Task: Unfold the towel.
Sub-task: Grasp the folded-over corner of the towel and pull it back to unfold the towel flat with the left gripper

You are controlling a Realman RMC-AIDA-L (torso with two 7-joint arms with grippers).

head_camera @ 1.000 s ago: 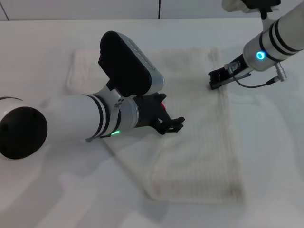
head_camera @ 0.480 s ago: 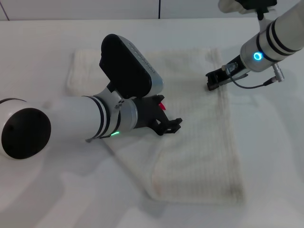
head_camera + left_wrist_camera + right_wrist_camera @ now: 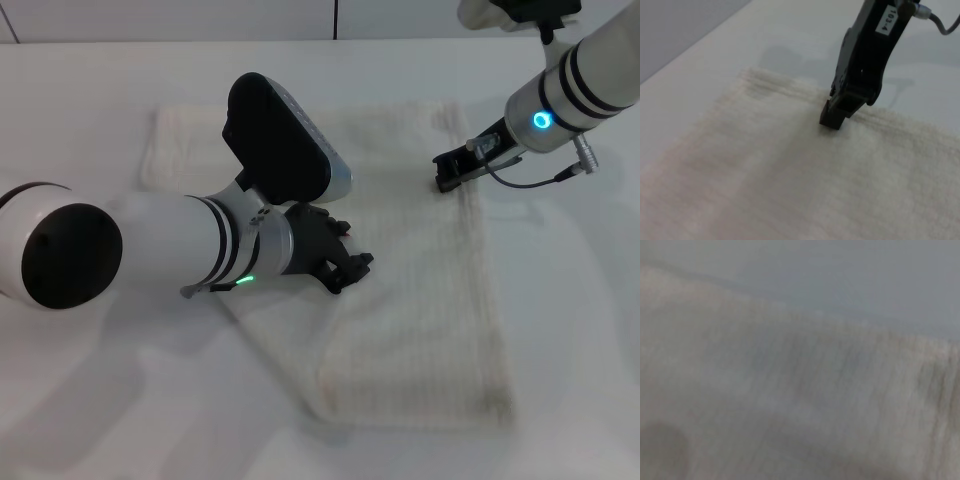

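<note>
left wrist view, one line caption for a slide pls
Right gripper pressing its tip onto the cream towel near the edge.

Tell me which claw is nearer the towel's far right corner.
Right. The right claw is down on the towel at its right edge, just short of that corner; the left claw is over the towel's middle, farther away.

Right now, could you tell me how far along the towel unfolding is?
Partly done: the towel lies mostly flat on the table, though a layer near the left side looks doubled. In hand: the right tool is down on the far right edge, and the left tool is over the middle. Left: opening the remaining fold.
</note>
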